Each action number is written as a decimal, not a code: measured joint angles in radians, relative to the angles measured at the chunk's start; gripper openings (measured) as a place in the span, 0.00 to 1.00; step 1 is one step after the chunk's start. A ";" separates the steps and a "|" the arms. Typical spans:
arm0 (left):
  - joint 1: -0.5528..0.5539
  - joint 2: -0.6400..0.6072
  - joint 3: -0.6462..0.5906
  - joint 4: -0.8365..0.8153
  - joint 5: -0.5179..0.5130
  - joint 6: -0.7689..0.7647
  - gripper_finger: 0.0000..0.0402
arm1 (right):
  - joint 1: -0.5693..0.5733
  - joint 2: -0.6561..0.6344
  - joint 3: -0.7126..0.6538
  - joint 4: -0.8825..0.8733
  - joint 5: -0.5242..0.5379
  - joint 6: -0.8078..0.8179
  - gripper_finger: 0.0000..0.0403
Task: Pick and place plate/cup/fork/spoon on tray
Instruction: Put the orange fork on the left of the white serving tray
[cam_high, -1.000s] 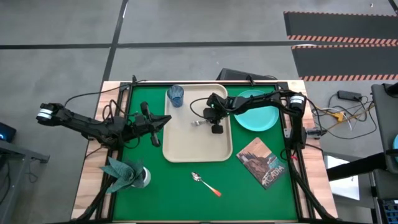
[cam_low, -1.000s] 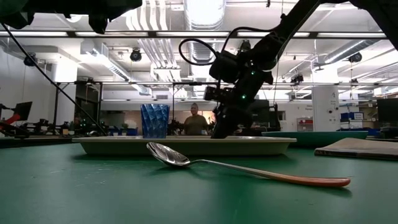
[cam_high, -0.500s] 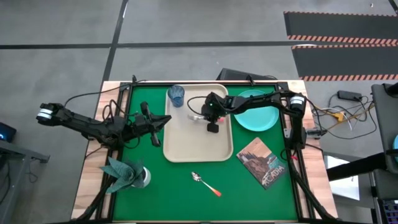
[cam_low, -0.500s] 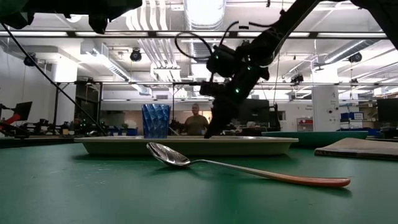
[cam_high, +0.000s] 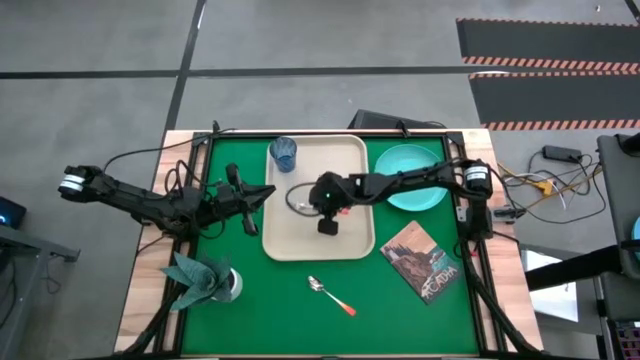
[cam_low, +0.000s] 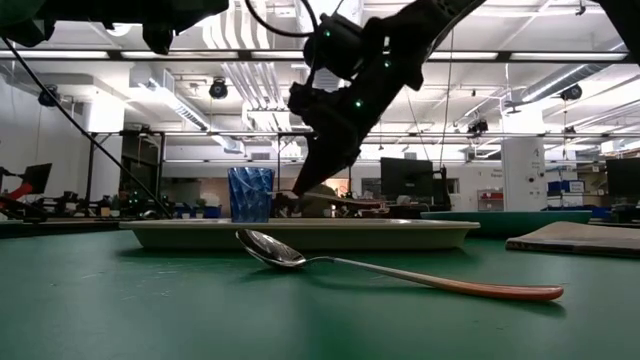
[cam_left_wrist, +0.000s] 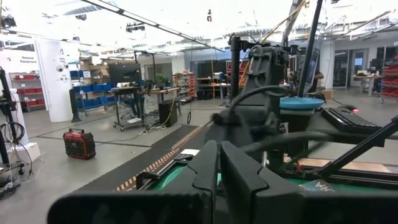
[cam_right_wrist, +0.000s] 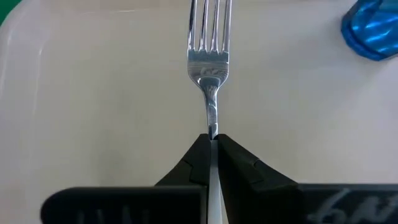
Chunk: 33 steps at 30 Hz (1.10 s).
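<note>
The right tool (cam_right_wrist: 212, 144) is seen clamped on the neck of the fork (cam_right_wrist: 210, 43), which is held over the tray (cam_high: 290, 235) with its tines pointing toward the tray's left side. In the low view the fork (cam_low: 330, 201) is carried nearly level above the tray's rim. The cup (cam_high: 283, 153) is stood upright in the tray's far left corner. The plate (cam_high: 425, 190) is left on the green surface (cam_high: 280, 300) just right of the tray, partly under the right arm. The spoon (cam_high: 330, 294) is laid on the surface in front of the tray, and a book (cam_high: 427, 261) beside it to the right. The left tool (cam_high: 262, 192) is parked closed and empty near the tray's left edge.
</note>
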 joint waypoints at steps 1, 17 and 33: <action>0.000 0.000 0.000 0.000 0.000 0.000 0.01 | 0.012 0.001 0.000 -0.001 0.014 0.009 0.02; 0.000 -0.001 0.003 0.014 0.000 0.000 0.01 | 0.098 0.039 0.057 0.013 0.108 0.051 0.02; 0.000 -0.006 0.001 0.006 0.000 0.000 0.01 | 0.111 0.174 0.255 -0.238 0.081 0.017 0.02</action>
